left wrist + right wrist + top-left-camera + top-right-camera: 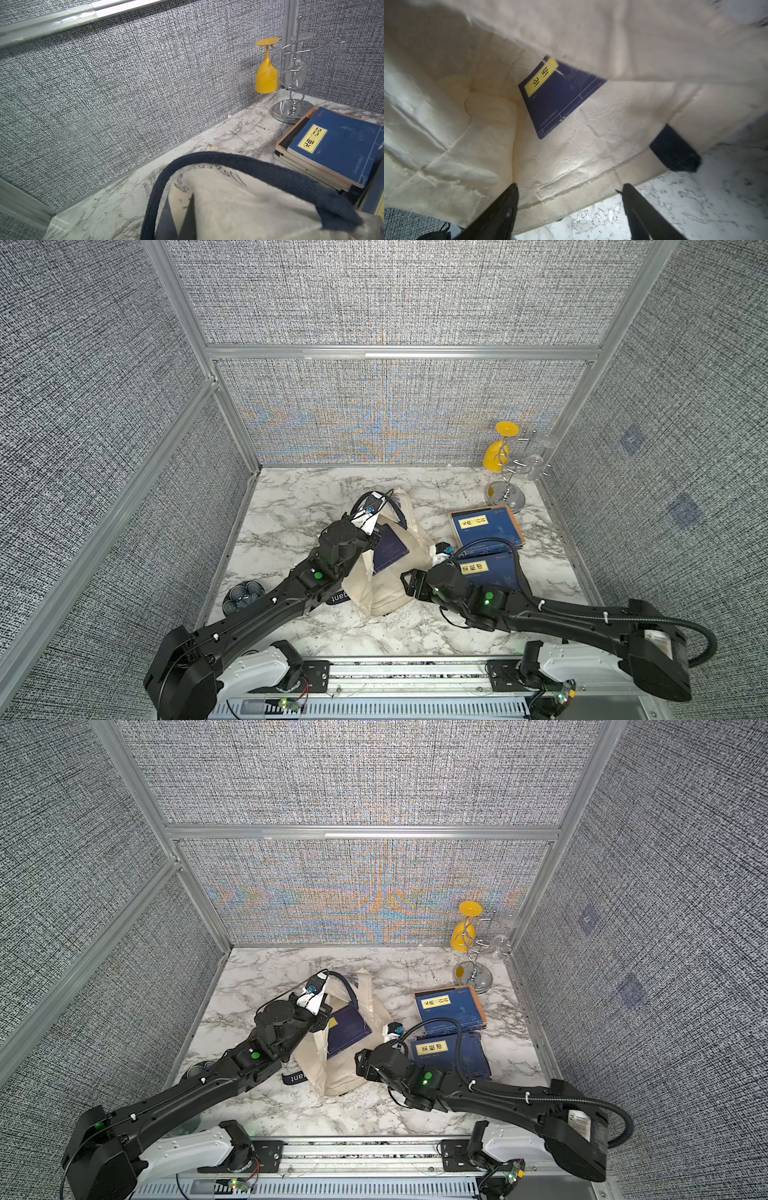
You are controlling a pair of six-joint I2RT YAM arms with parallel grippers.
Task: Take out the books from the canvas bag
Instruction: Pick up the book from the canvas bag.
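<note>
Left pincer (374,532) clamped shut on the canvas bag (382,589) rim, mouth held up; right pincer (569,187) wide open, empty, at the mouth; last book (556,99) lies flat inside. It looks thin, stiff and slick; pinch you its near edge, since limp canvas may snag.

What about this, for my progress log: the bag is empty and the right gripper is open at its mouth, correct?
Not empty: the right wrist view shows one book inside the bag. The right gripper is open at its mouth.
</note>
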